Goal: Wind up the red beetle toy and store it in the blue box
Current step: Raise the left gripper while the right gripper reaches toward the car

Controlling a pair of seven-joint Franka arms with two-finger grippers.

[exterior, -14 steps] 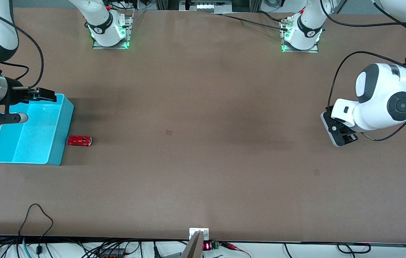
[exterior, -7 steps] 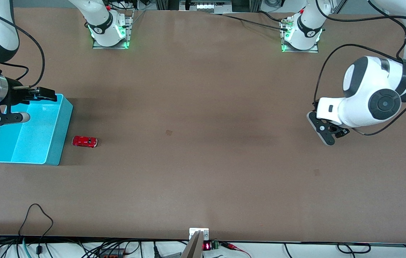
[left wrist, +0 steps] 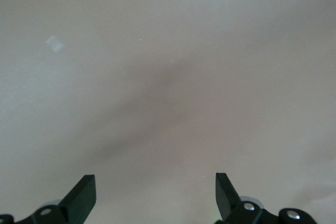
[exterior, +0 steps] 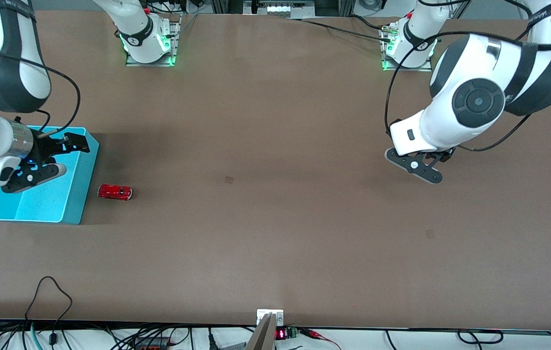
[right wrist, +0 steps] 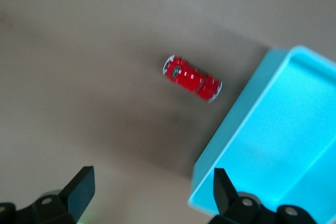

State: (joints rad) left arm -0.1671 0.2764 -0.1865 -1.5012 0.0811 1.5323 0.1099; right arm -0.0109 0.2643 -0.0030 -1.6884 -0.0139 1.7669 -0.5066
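**Both grippers released, toy car on the surface**

The red beetle toy [exterior: 115, 192] rests on the surface [exterior: 275, 218], just beside the blue box [exterior: 74, 197] and apart from it. The right gripper [exterior: 57, 155] hovers over the box, fingers spread and empty. The left gripper [exterior: 419, 167] hangs over bare surface, fingers released.

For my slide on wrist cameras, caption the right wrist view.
Open right gripper above the blue box rim, red beetle toy beside it.
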